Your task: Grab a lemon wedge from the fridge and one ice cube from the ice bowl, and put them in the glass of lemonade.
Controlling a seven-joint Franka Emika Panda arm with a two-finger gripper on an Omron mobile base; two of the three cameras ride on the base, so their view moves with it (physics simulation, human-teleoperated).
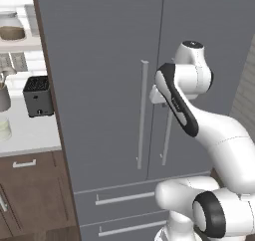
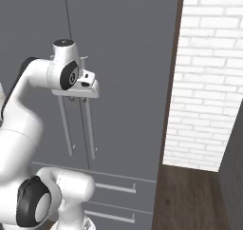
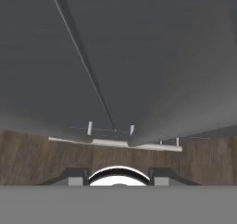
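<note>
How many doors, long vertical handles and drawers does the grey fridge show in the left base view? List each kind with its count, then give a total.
Fridge doors: 2
Vertical handles: 2
Drawers: 2
Total: 6

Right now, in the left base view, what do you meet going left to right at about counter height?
Grey cup → black toaster → the fridge's left door handle → the arm's dark-striped link → brick wall.
</note>
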